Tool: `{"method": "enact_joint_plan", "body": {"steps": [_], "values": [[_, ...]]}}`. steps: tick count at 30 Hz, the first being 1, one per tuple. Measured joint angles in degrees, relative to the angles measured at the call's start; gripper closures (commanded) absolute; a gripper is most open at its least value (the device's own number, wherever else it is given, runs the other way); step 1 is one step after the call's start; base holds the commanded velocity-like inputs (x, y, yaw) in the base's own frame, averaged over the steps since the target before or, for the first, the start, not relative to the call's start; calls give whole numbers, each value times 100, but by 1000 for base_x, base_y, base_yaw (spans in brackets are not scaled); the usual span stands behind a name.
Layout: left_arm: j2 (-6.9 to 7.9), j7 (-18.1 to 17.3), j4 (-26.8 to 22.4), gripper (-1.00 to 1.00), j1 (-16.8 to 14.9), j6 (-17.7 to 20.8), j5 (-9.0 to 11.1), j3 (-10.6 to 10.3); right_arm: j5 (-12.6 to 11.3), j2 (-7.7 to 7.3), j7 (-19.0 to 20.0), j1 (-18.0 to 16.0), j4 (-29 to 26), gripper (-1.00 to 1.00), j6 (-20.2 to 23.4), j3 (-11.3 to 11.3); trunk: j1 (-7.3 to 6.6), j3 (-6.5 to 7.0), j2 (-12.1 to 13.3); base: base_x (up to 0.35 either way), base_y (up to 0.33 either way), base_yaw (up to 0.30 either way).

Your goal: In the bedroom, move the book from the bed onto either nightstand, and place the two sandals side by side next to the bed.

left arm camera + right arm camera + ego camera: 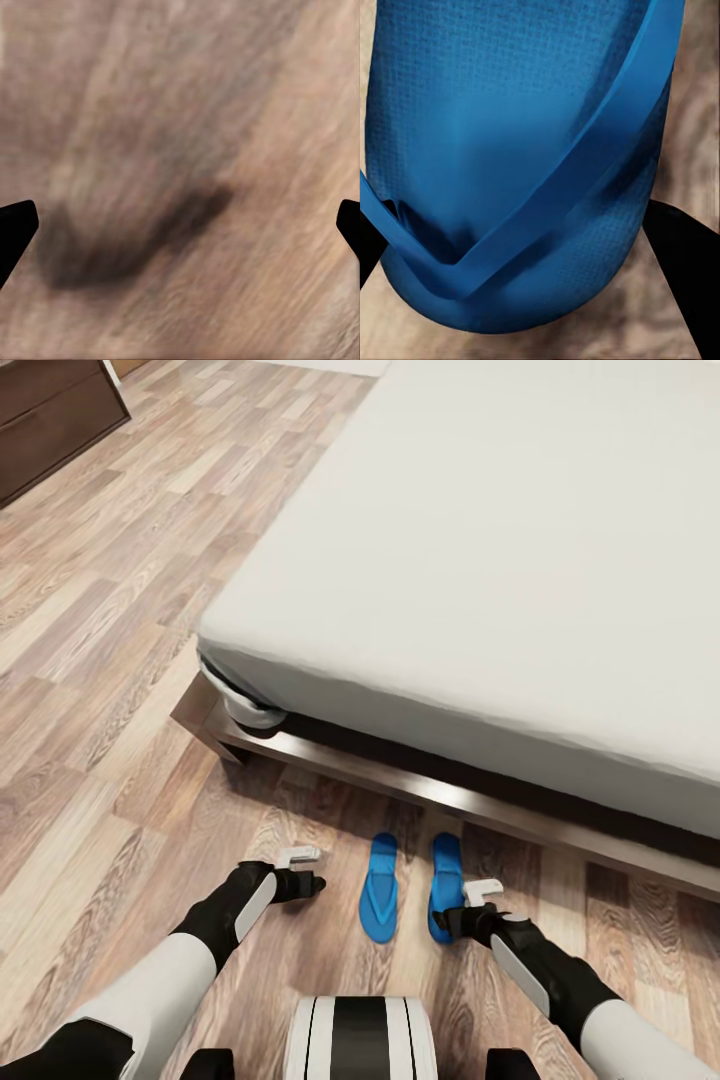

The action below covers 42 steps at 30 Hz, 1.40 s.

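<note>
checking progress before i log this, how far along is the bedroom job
Looks done: both sandals, left one and right one, lie side by side on the floor by the bed.
In hand: the right gripper is at the right sandal's near end, fingers either side of it; grip unclear. The left gripper is open over floor.
Left: the book and nightstand aren't seen here, so unconfirmed.

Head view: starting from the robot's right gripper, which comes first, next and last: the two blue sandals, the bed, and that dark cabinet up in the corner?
From the right gripper:
1. Right sandal, right at the gripper.
2. Left sandal, beside it on the floor, toward the left arm.
3. Bed, just beyond both sandals.
4. Dark cabinet, far corner, across the floor.
</note>
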Motion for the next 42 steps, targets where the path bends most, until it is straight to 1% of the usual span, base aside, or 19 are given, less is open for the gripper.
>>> {"method": "enact_joint_plan", "body": {"steps": [4, 9, 11, 12, 16, 23, 26, 28, 42], "values": [[-10, 0, -47, -100, 0, -10, 3, -2, -3, 6, 1, -9, 202, 100, -45, -26, 1, 0, 0, 10, 8, 1], [-40, -5, -57, -100, 0, -12, 1, -3, -6, 14, 1, -13, 209, 100, -34, -13, 14, -110, -7, 1, 1, 0], [-42, -6, -61, -100, 3, -7, 1, -2, 5, 8, -16, -25, 152, 100, -19, 9, 15, -153, -10, 0, 0, 0], [-41, -6, -61, -100, 3, -8, 1, -4, -60, -27, -11, -23, 101, 100, -13, 34, 17, -176, -12, 0, 0, 0], [-49, -6, -62, -100, 3, -13, 1, -7, -35, -106, -14, -23, -172, 100, 237, 23, 28, -265, -17, 0, 0, 0], [-46, -2, -58, -100, 2, -14, 0, -3, -32, -104, -14, -24, -172, 100, 246, 12, 28, -265, -17, 0, 15, 0], [-46, 1, -55, -100, 3, -13, -7, -1, -32, -164, -14, -25, -190, 100, 272, 11, 28, -265, -17, 0, 96, 0], [-44, -1, -54, -100, 3, -14, -8, -1, -31, -179, -14, -24, -195, 100, 277, 10, 28, -265, -17, 0, 25, 0], [-45, 1, -53, -100, 2, -14, -6, -1, -30, -180, -14, -24, -195, 100, 284, 1, 28, -265, -17, 0, 2, 0]]}}
